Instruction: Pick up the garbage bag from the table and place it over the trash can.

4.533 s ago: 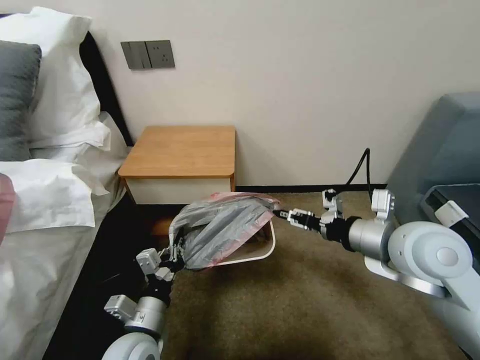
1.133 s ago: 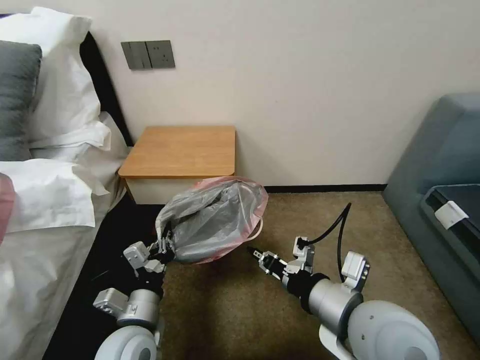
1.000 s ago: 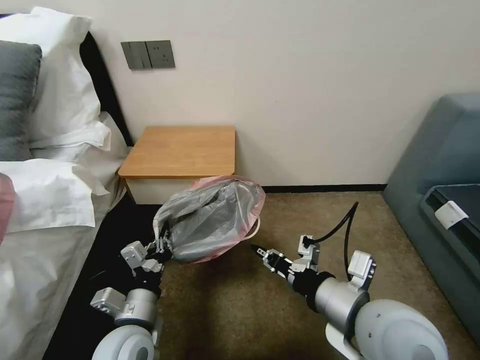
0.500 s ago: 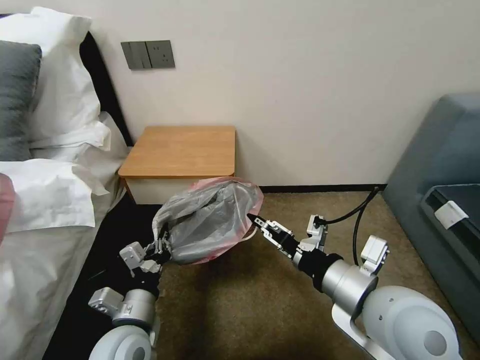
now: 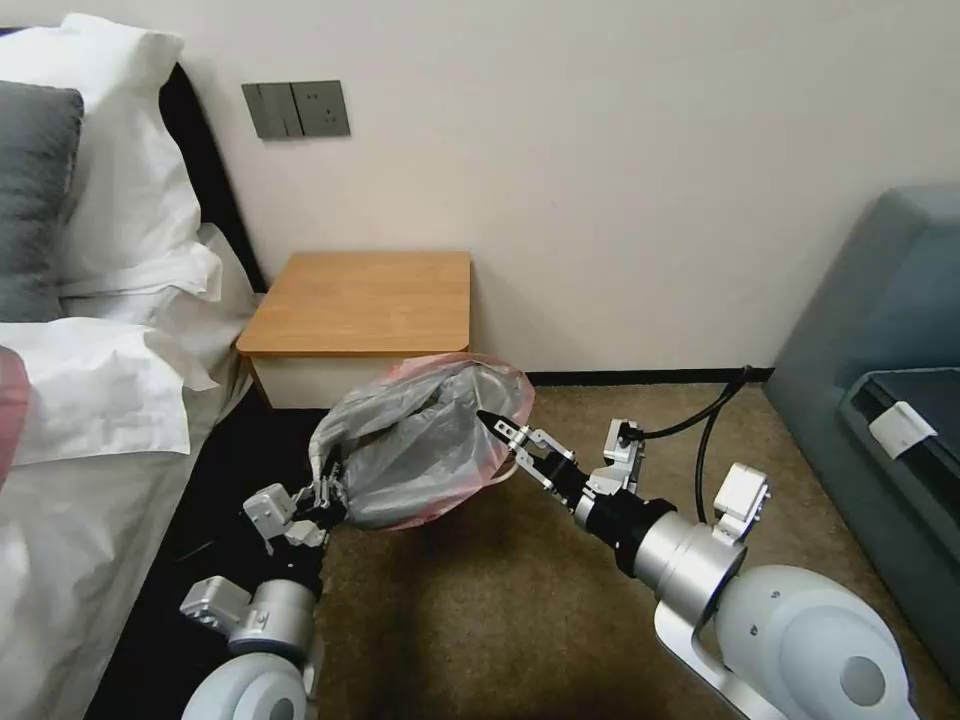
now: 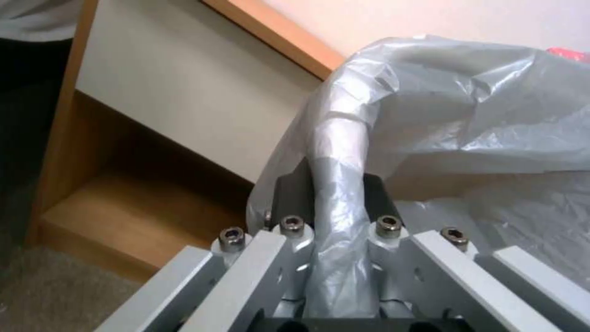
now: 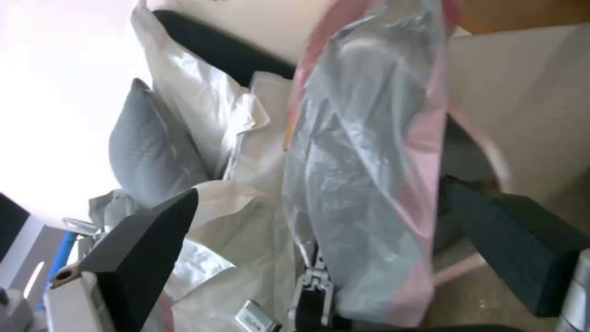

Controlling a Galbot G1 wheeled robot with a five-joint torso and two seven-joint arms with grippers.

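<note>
Beside the bedside table (image 5: 365, 300), our left gripper (image 5: 325, 494) clamps the garbage bag (image 5: 420, 445) taut while our spread right gripper (image 5: 500, 432) reaches its pink edge.

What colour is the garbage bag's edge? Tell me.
Pinkish-red, on the grey translucent garbage bag; best in the right wrist view.

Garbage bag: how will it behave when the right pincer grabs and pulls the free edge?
Probably floppy: the garbage bag sags in crinkled folds from the left pincer. It looks thin and light, bunched into a narrow strand between the fingers. The right pincer, open at the pink edge, may find the film slippery.
</note>
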